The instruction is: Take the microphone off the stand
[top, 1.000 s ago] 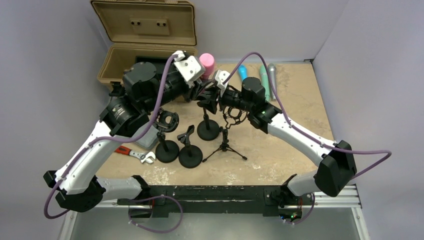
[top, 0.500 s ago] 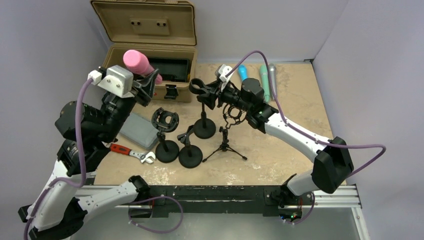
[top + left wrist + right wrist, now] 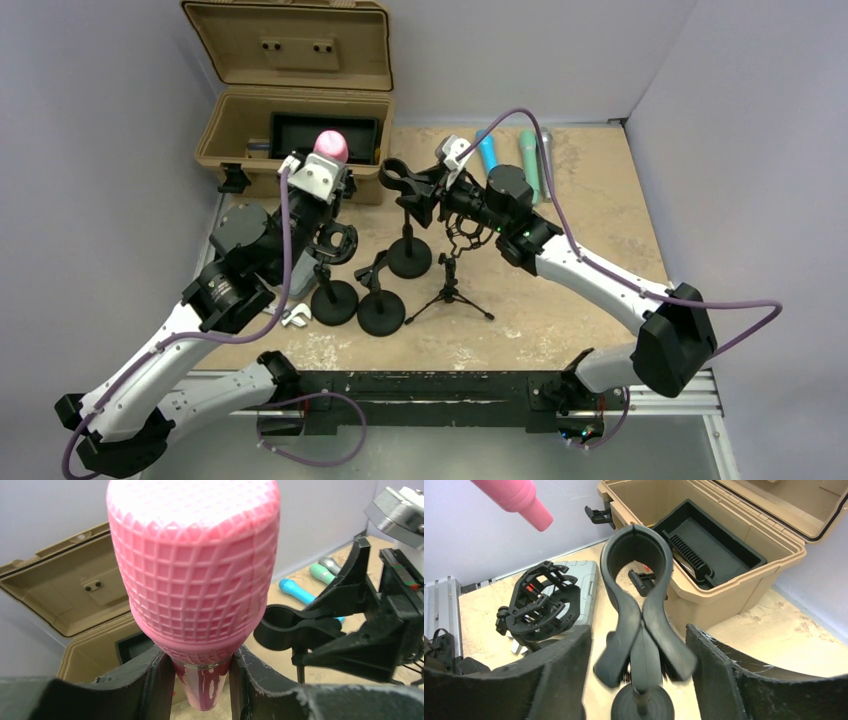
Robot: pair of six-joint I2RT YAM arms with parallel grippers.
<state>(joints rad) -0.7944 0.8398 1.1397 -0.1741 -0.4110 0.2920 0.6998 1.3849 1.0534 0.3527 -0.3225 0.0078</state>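
The pink microphone [image 3: 330,145] is clear of the stand and held upright in front of the tan case. My left gripper [image 3: 324,178] is shut on its handle just under the mesh head [image 3: 195,570], as the left wrist view [image 3: 200,675] shows. The black stand [image 3: 410,258] stands right of it, and its spring clip [image 3: 400,180] is empty. My right gripper [image 3: 639,640] is open on either side of the clip's handles [image 3: 644,645], with a gap at each pad. The microphone's tail [image 3: 516,495] shows at the upper left of the right wrist view.
The open tan case [image 3: 300,110] is at the back left. A shock-mount stand [image 3: 330,240], a clip stand [image 3: 378,300] and a small tripod [image 3: 455,290] crowd the middle. Blue [image 3: 487,150], green [image 3: 527,160] and grey [image 3: 545,140] microphones lie at the back. A wrench [image 3: 265,305] lies front left.
My left arm carried the pink microphone away from the clip, out over the case, then back toward the middle. My right gripper's jaws widened off the clip handles.
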